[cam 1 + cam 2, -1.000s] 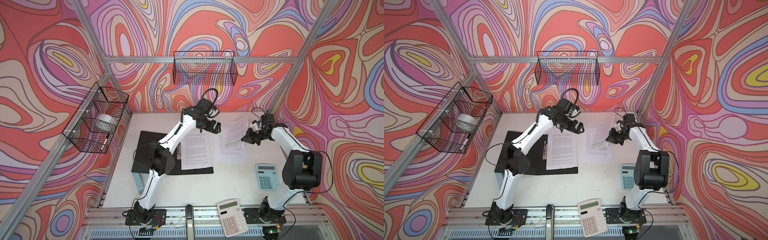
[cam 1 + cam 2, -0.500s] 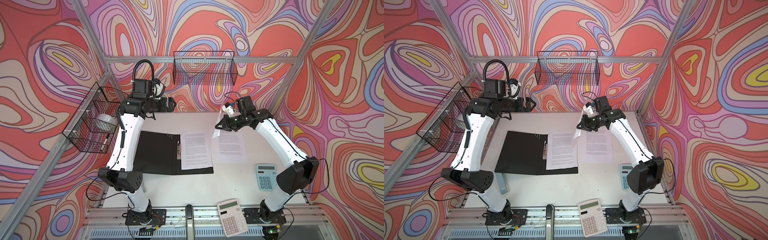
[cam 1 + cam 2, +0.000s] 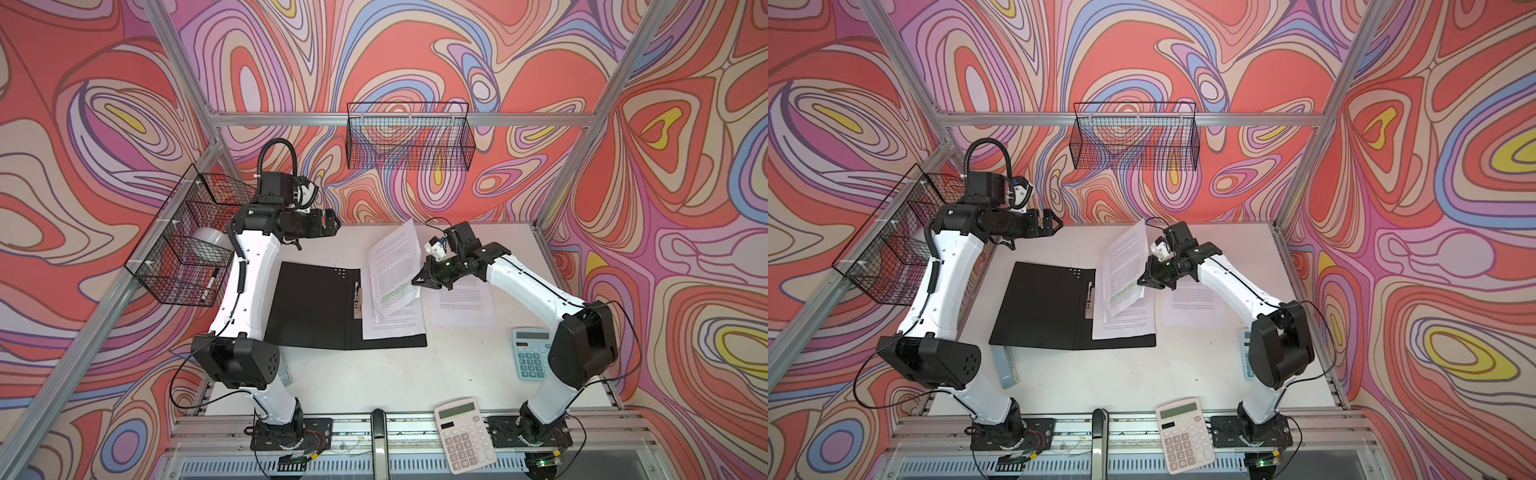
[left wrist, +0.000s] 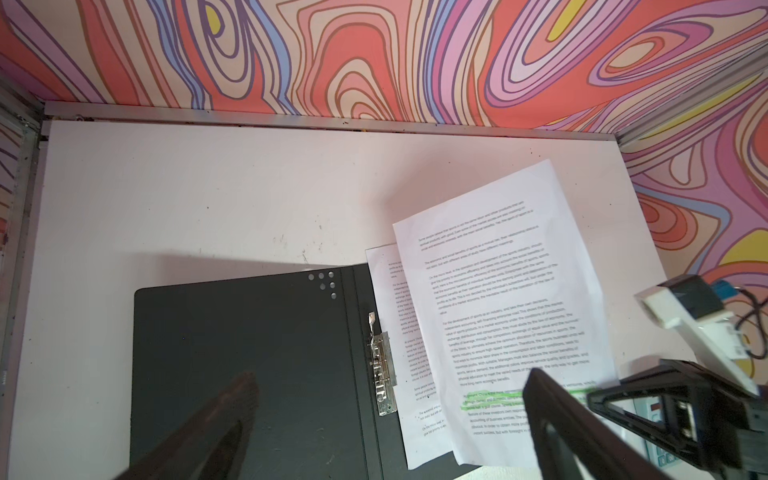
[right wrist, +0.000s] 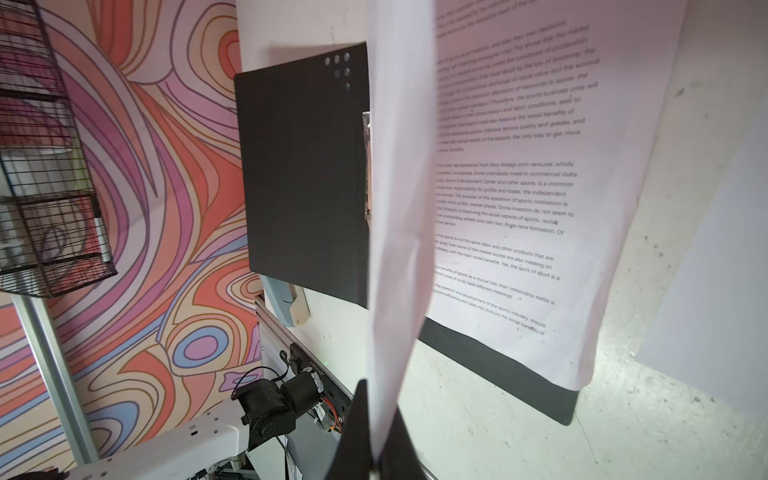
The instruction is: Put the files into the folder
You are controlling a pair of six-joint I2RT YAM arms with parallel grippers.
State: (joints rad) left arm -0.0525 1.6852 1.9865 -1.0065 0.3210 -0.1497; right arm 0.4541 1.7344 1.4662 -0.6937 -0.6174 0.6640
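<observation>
Folder (image 3: 311,307) (image 3: 1038,307) covers are laid open and flat on the white table (image 3: 395,382), left of its middle, with the black inner faces turned up. A metal clip (image 3: 356,299) (image 4: 382,370) is fixed along the spine. On the folder's right half a second sheet (image 3: 395,326) (image 3: 1125,328) of white paper, printed with dense black text, is laid flat. Its long edge lies just beside the clip, and a strip of black cover is left bare along its near edge. A lifted sheet (image 3: 395,257) (image 3: 1125,262) (image 4: 498,291) is held above that page, raised off the table and tilted, with its far corner pointed toward the table's back edge. Green lines (image 3: 395,291) are marked across its lower part. In the right wrist view this lifted sheet (image 5: 399,166) is seen nearly edge-on and bowed. A third sheet (image 3: 465,299) (image 3: 1196,303) is laid flat on the table just right of the folder and is partly covered by the right arm. The right gripper (image 3: 419,281) (image 3: 1142,281) is clamped tight on the lifted sheet's right edge, beside the green lines, with the paper pinched between its black fingers (image 5: 357,415). The left gripper (image 3: 330,222) (image 3: 1054,222) is held high near the table's back left corner. Its jaws are spread wide apart, and nothing is gripped or touched by them.
</observation>
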